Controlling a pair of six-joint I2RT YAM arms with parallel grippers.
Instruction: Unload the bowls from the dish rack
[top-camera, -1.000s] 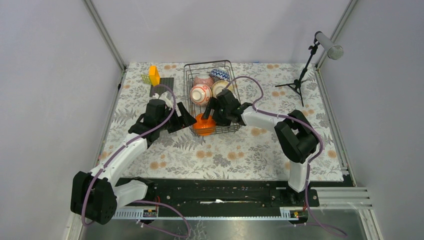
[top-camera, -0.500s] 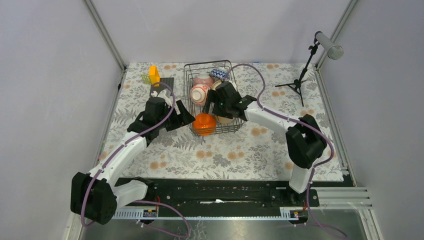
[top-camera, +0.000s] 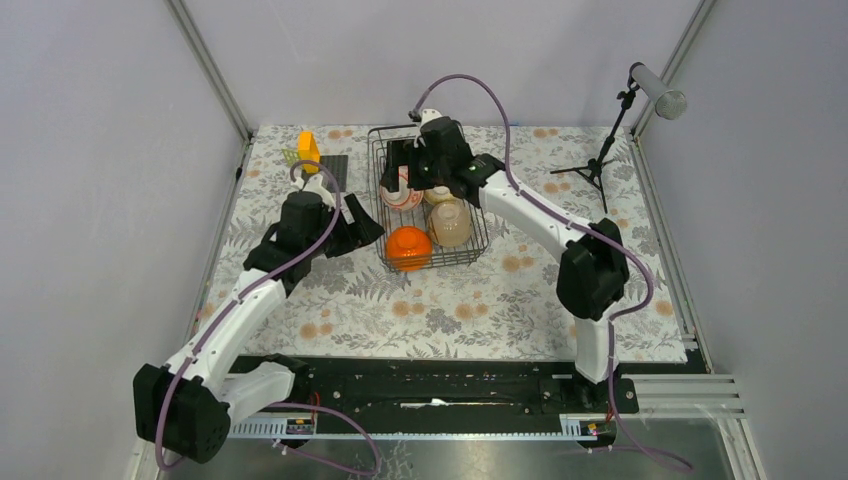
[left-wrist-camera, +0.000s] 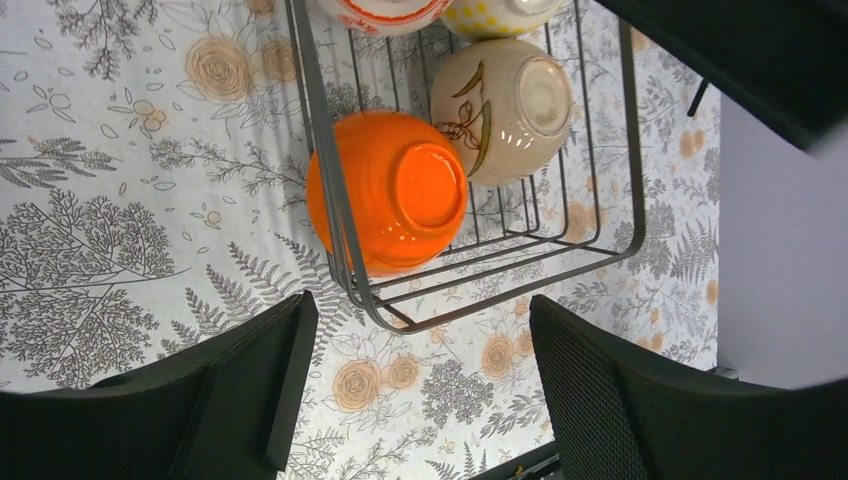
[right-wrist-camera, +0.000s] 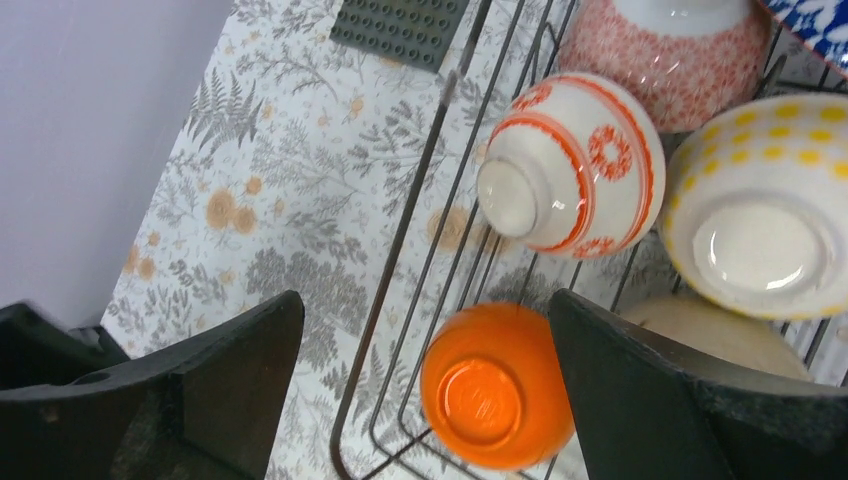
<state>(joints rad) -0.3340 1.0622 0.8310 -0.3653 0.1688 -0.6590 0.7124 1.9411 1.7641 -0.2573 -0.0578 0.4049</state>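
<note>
Bowls (right-wrist-camera: 570, 165) were all found inside the dish rack (top-camera: 378, 200) on the table (top-camera: 450, 310) (six were counted, the orange bowl (left-wrist-camera: 385, 190) at the near corner), so nothing was unloaded yet. The left end effector (left-wrist-camera: 425, 375) and the right end effector (right-wrist-camera: 425, 345) were held apart, empty, by the rack.

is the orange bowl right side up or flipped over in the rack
Flipped over: the orange bowl shows its foot ring upward. It sits inside the dish rack, in a corner beside the beige bowl.

Bright orange bowl (left-wrist-camera: 390, 195), cream bowl (left-wrist-camera: 500, 110) with brown sprig, red-ringed white bowl (right-wrist-camera: 575, 165), black wire rack (left-wrist-camera: 319, 130), grey-and-peach floral tablecloth (left-wrist-camera: 100, 230)
</note>
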